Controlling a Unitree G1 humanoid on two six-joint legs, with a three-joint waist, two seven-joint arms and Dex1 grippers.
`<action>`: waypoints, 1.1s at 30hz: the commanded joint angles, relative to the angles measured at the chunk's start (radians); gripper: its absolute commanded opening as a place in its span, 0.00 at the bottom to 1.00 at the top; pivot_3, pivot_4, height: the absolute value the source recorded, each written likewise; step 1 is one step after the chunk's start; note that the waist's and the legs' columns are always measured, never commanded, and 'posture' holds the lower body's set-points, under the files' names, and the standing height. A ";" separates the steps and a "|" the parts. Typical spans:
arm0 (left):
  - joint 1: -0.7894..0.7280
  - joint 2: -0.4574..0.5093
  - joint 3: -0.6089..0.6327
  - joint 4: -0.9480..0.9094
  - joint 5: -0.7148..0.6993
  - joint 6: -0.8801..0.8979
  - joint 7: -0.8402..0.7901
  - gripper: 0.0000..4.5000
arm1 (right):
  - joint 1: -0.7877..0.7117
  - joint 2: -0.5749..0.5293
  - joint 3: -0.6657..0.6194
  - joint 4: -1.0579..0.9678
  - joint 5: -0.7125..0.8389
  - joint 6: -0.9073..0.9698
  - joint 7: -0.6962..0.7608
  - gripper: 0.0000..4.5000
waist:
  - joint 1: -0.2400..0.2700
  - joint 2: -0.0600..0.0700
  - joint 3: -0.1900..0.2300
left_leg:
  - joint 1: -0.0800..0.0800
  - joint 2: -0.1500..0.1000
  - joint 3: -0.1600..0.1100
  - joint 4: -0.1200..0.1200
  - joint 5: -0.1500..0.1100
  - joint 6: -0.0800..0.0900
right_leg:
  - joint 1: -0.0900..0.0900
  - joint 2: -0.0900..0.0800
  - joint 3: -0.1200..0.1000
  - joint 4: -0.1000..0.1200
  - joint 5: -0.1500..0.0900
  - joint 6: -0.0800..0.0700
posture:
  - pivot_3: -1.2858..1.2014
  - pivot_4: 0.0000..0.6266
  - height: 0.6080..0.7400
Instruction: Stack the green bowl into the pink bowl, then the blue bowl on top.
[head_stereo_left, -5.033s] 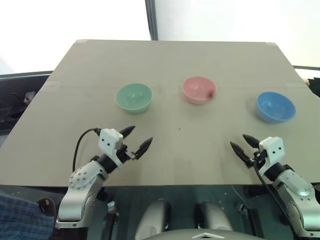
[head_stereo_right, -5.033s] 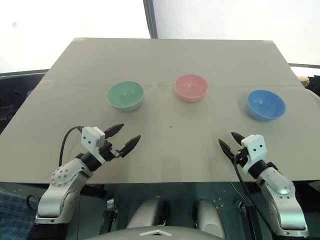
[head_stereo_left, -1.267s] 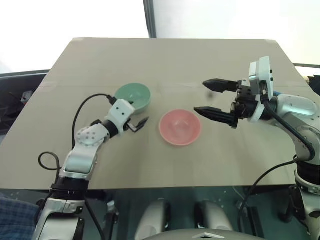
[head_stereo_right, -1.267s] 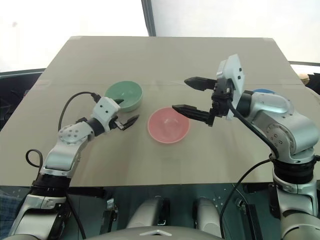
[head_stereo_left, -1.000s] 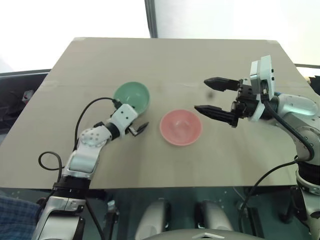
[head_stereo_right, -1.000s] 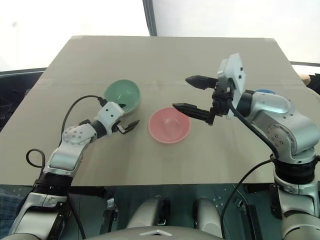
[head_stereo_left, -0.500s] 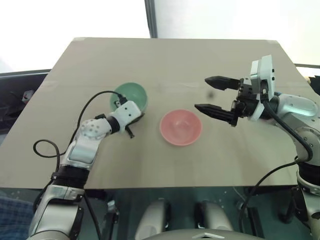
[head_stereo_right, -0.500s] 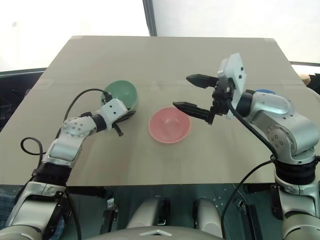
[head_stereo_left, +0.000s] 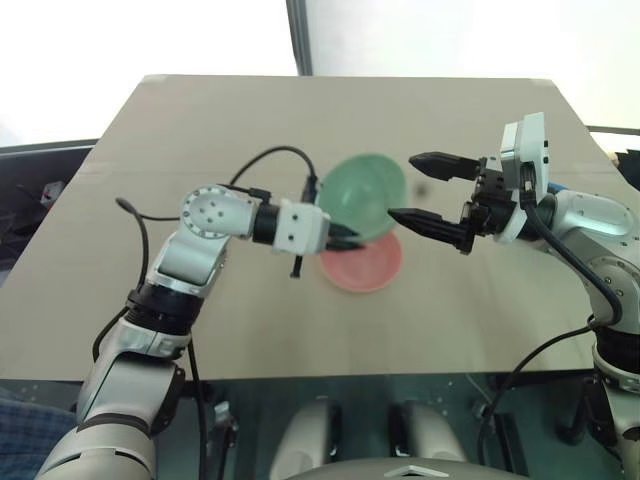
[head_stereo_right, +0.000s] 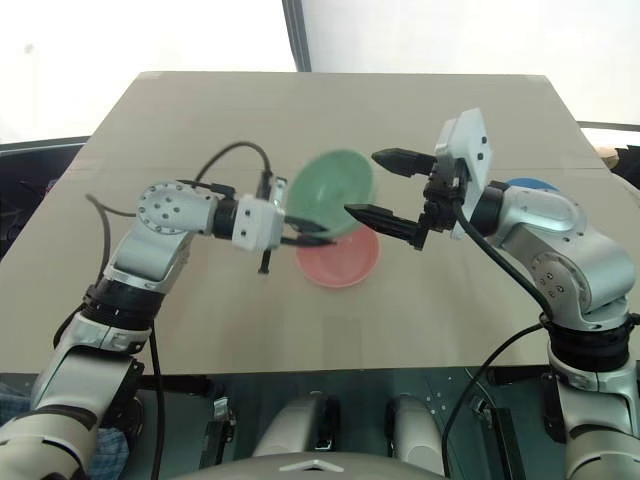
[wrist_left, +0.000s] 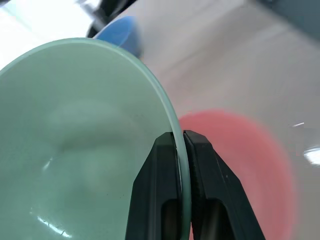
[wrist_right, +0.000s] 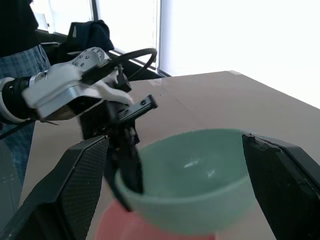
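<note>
My left gripper (head_stereo_left: 345, 238) is shut on the rim of the green bowl (head_stereo_left: 362, 195). It holds the bowl tilted in the air just above the pink bowl (head_stereo_left: 362, 268), which rests on the table's middle. The left wrist view has both fingers (wrist_left: 162, 165) pinching the green rim, with the pink bowl (wrist_left: 240, 165) beneath. My right gripper (head_stereo_left: 402, 186) hangs open close to the right of the green bowl, one finger above its rim and one below, touching nothing. The blue bowl (head_stereo_right: 528, 186) sits at the right, mostly hidden behind my right arm.
The tan table (head_stereo_left: 300, 120) has bare surface at the back and along the front. Its front edge runs just under my arms. A black cable (head_stereo_left: 265, 160) loops over my left forearm.
My left gripper shut on the green bowl's rim, lifted the bowl off the table and carried it right, to over the pink bowl. The right gripper rose and moved toward the green bowl, opening wider.
</note>
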 joint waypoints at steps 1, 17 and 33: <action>-0.025 0.016 -0.001 -0.045 -0.039 0.018 -0.067 0.01 | -0.005 -0.008 -0.014 -0.020 0.010 -0.028 -0.005 1.00 | 0.000 0.000 0.000 | 0.000 0.000 0.000 0.000 0.000 0.000 | 0.000 0.000 0.000 0.001 0.000 0.000 | 0.52 0.24 1.00; -0.017 -0.059 0.063 -0.086 -0.114 0.117 0.018 0.50 | -0.009 -0.030 -0.007 -0.003 0.009 -0.033 0.006 1.00 | 0.008 0.000 0.000 | 0.001 0.000 0.000 0.004 0.000 0.001 | 0.001 0.003 0.000 0.006 0.000 0.001 | 0.52 0.24 1.00; 0.156 -0.119 0.497 -0.310 -0.630 0.688 0.504 0.50 | -0.087 -0.155 0.022 0.407 -0.310 -0.023 -0.177 1.00 | 0.010 -0.002 0.001 | 0.003 0.000 0.000 0.007 0.001 -0.001 | 0.001 0.002 0.001 0.010 0.000 0.001 | 0.52 0.24 1.00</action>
